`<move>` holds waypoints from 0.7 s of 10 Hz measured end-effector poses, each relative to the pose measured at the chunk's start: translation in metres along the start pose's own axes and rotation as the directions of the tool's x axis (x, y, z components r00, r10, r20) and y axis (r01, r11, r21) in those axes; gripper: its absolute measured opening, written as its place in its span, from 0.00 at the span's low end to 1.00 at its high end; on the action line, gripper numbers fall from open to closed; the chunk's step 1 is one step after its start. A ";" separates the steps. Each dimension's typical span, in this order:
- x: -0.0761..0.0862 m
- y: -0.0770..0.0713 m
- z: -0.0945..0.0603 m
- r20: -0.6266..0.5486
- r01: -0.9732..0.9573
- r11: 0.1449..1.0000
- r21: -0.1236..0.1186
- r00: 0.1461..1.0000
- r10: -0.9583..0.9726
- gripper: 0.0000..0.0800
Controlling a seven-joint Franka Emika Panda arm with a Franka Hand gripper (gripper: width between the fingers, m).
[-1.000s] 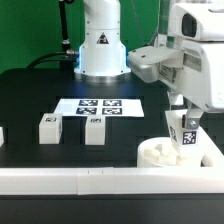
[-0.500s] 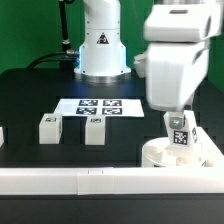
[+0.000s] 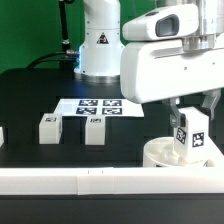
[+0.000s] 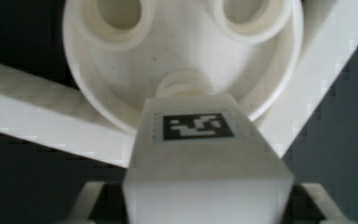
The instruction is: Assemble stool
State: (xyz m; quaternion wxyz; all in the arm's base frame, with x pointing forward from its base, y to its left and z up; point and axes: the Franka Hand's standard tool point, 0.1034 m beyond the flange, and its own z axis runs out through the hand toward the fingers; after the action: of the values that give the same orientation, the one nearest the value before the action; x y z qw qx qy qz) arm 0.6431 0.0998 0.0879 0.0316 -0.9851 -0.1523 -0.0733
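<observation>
The white round seat [image 3: 165,152] lies on the black table at the exterior view's right, against the white bar. My gripper [image 3: 188,118] is shut on a white block leg [image 3: 190,136] with a square tag, held upright over the seat. In the wrist view the leg [image 4: 202,150] fills the middle, its tag facing the camera, with its far end at the seat [image 4: 176,45] and its spoked recesses. Two more legs [image 3: 48,129] [image 3: 95,129] stand on the table at the exterior view's left. I cannot tell if the held leg is seated in a hole.
The marker board [image 3: 100,105] lies flat behind the two loose legs. A long white bar [image 3: 90,180] runs along the table's near edge, and its corner shows in the wrist view [image 4: 34,100]. The robot base [image 3: 100,45] stands at the back.
The arm has turned the gripper nearly a quarter turn almost on the spot, now covering much of the right side. The held leg stays upright over the seat, slightly shifted right.
</observation>
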 end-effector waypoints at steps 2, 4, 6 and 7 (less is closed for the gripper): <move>0.000 0.001 0.000 -0.001 -0.184 0.983 0.000 0.983 0.184 0.42; 0.000 0.002 -0.001 -0.001 -0.370 0.929 0.005 0.929 0.370 0.42; -0.005 -0.004 0.000 -0.036 -0.624 0.781 0.017 0.781 0.624 0.42; -0.010 -0.012 0.001 -0.050 -0.703 0.711 0.027 0.709 0.703 0.42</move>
State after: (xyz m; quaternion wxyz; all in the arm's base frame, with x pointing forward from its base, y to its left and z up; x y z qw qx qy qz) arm 0.6303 0.1083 0.0861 0.0641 -0.9665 0.2344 -0.0829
